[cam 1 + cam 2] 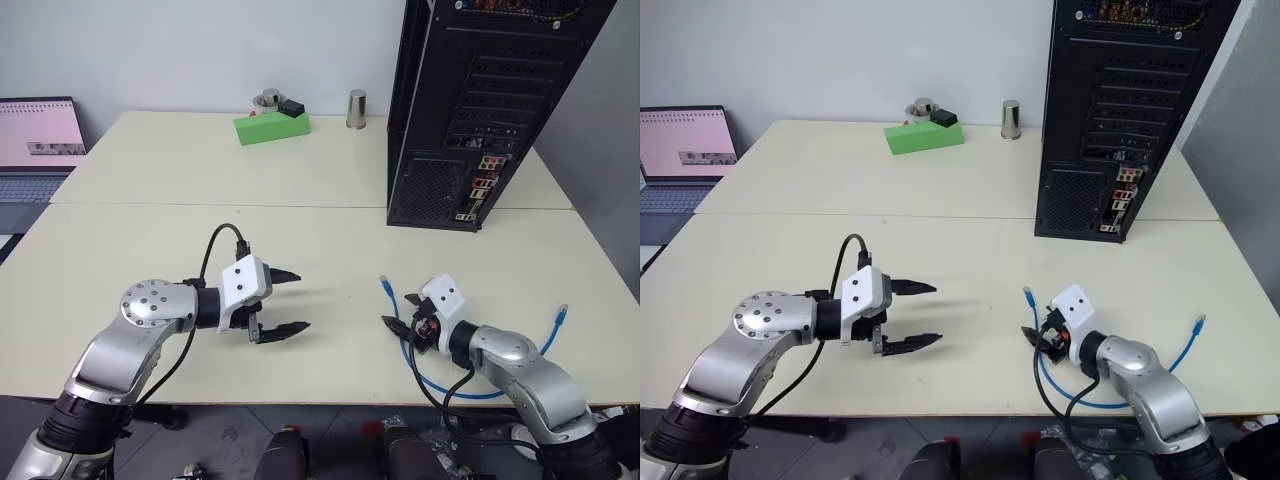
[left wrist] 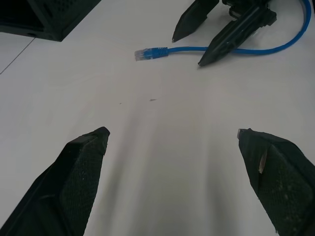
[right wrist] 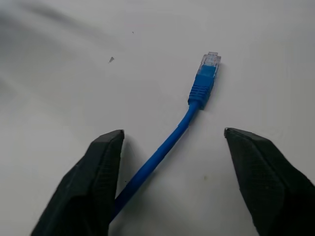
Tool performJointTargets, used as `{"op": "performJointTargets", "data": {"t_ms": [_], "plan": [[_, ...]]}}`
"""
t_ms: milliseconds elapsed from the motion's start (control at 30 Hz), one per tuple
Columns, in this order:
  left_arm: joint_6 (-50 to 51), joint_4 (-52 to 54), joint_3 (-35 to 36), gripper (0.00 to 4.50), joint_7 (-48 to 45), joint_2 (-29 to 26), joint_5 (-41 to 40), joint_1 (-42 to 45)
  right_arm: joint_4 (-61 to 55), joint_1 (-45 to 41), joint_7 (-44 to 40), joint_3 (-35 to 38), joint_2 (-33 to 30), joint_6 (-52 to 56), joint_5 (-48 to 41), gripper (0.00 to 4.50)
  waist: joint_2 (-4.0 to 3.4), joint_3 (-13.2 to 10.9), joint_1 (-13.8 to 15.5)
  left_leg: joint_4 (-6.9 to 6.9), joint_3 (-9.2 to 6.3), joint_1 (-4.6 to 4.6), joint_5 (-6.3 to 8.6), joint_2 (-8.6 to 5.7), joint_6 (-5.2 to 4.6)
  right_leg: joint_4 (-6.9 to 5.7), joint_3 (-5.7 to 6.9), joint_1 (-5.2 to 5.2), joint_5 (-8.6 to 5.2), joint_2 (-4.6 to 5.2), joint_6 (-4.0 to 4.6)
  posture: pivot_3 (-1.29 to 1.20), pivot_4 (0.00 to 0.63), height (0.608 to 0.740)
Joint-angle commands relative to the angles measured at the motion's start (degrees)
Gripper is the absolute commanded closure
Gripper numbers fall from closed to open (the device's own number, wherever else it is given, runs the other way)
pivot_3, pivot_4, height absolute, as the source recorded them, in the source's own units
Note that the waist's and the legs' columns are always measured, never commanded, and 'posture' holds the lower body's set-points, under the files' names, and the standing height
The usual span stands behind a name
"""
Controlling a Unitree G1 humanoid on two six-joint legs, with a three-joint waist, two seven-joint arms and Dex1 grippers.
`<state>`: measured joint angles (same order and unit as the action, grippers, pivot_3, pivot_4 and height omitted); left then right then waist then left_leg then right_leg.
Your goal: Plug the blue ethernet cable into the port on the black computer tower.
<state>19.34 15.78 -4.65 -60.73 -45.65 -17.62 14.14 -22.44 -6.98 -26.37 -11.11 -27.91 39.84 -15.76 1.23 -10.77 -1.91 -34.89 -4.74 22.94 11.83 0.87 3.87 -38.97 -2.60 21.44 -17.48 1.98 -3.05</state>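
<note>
A laptop (image 1: 38, 150) sits at the far left edge. The left end effector (image 1: 283, 303) hovers over the pale tabletop (image 1: 300, 240), its two black fingers spread wide and empty. At the back stand a green box (image 1: 270, 127) and a small metal cylinder (image 1: 356, 109). Right of centre, the blue ethernet cable (image 3: 170, 142) lies on the tabletop near the front edge: a thin bright-blue cord looping behind the right arm, with a clear plug at each end. The right end effector (image 1: 402, 322) straddles the cord just behind one plug, fingers apart and apparently not touching it. The black computer tower (image 1: 470, 110) stands upright at the far right, well apart; its port (image 1: 487, 181) is too small to pick out surely.
</note>
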Motion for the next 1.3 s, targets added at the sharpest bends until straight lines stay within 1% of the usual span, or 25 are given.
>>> {"op": "performJointTargets", "data": {"t_ms": [33, 67, 133, 267, 367, 567, 700, 833, 1100, 1133, 1167, 1300], "plan": [[-1.2, -0.6, -0.4, 0.0, 0.7, 1.1, 0.8, 1.8, -1.6, -0.5, -1.3, -2.3, -1.4, 0.5, 1.9, 2.11, 0.0, 0.0, 0.0, 0.0, 0.0, 0.0, 0.0, 0.0, 0.0, 0.0, 0.0, -0.01, 0.0, 0.0, 0.0, 0.0, 0.15, 0.74], [-1.2, -1.1, -0.5, 0.0, 0.7, 1.3, 1.0, 2.2, -1.7, -0.6, -1.5, -2.6, -1.6, 0.6, 2.2, 2.39, 0.01, 0.0, 0.0, 0.0, -0.01, 0.0, 0.0, 0.0, 0.0, 0.0, 0.01, -0.01, 0.0, 0.0, 0.0, 0.0, 0.15, 0.74], [-1.2, -1.8, -0.9, 0.0, 0.4, 1.6, 1.4, 2.7, -1.7, -0.9, -1.7, -3.0, -1.9, 0.7, 2.7, 2.78, 0.01, 0.0, 0.0, 0.0, -0.03, 0.0, 0.0, 0.0, 0.0, 0.0, 0.03, -0.01, 0.0, 0.0, 0.0, 0.0, 0.15, 0.74], [-0.4, -3.2, -2.0, 0.0, 0.2, 2.6, 1.6, 3.8, -1.4, -1.5, -2.5, -2.5, -2.2, 0.9, 2.8, 3.72, 0.01, 0.0, -0.1, 0.0, -0.02, 0.0, 0.0, -0.01, 0.0, 0.0, 0.03, -0.01, 0.0, 0.0, 0.0, 0.0, 0.15, 0.74], [-1.9, -6.2, -3.8, 0.0, -0.8, 4.0, 2.5, 5.5, -1.5, -3.0, -4.9, -1.9, -3.3, 0.9, 2.2, 4.47, 0.02, 0.0, 0.0, -0.01, -0.03, 0.0, 0.0, -0.01, 0.0, 0.0, 0.03, -0.02, 0.0, 0.0, 0.0, 0.0, 0.15, 0.74], [-8.6, -16.1, -7.5, 0.0, -4.5, 7.5, 5.5, 11.4, -2.5, -8.0, -12.3, -2.1, -6.5, 2.1, -0.6, 4.49, 0.01, 0.0, 0.0, -0.02, -0.05, 0.03, 0.0, -0.04, 0.0, -0.01, 0.06, 0.0, 0.0, 0.01, 0.0, 0.0, 0.15, 0.74], [-13.1, -20.7, -9.8, 0.0, -8.1, 8.8, 6.9, 14.2, -2.9, -10.8, -15.4, -1.9, -7.8, 3.7, -2.3, 4.49, 0.01, 0.0, 0.0, -0.03, -0.06, 0.03, 0.0, -0.04, 0.0, -0.02, 0.07, 0.0, 0.01, 0.0, 0.0, 0.0, 0.15, 0.74], [-16.4, -24.7, -10.7, 0.0, -9.7, 10.4, 7.9, 16.4, -3.3, -12.7, -16.5, -2.1, -7.7, 5.2, -3.5, 4.49, 0.01, 0.0, 0.0, -0.04, -0.06, 0.04, 0.0, -0.05, 0.0, -0.02, 0.07, 0.0, 0.01, 0.01, 0.0, 0.0, 0.15, 0.74], [-16.6, -30.0, -9.7, 0.0, -13.4, 13.1, 5.8, 19.6, -5.0, -13.5, -18.0, -2.9, -8.1, 5.8, -4.2, 4.49, 0.01, 0.0, 0.0, -0.07, -0.08, 0.06, 0.0, -0.05, 0.0, -0.03, 0.09, 0.0, 0.01, 0.01, 0.0, 0.0, 0.15, 0.74], [-16.7, -30.3, -9.7, 0.37, -13.8, 13.2, 5.7, 19.9, -5.1, -13.5, -18.1, -3.0, -8.2, 5.8, -4.1, 4.5, 0.01, 0.0, 0.0, -0.07, -0.08, 0.06, 0.0, -0.05, 0.0, -0.03, 0.09, 0.0, 0.01, 0.01, 0.0, 0.0, 0.15, 0.74], [-16.7, -30.5, -9.6, 0.46, -14.3, 13.3, 5.6, 20.1, -5.2, -13.6, -18.2, -3.0, -8.2, 5.9, -4.1, 4.5, 0.01, 0.0, 0.0, -0.07, -0.09, 0.05, 0.0, -0.05, 0.0, -0.03, 0.09, 0.0, 0.01, 0.01, 0.0, 0.0, 0.15, 0.74], [-16.7, -31.3, -9.6, 1.22, -16.4, 13.2, 5.1, 20.8, -5.1, -13.7, -18.3, -3.1, -8.4, 5.8, -4.1, 4.5, 0.01, 0.0, 0.0, -0.07, -0.09, 0.05, 0.0, -0.05, 0.0, -0.04, 0.1, 0.0, 0.01, 0.0, 0.0, 0.0, 0.15, 0.74]]}}
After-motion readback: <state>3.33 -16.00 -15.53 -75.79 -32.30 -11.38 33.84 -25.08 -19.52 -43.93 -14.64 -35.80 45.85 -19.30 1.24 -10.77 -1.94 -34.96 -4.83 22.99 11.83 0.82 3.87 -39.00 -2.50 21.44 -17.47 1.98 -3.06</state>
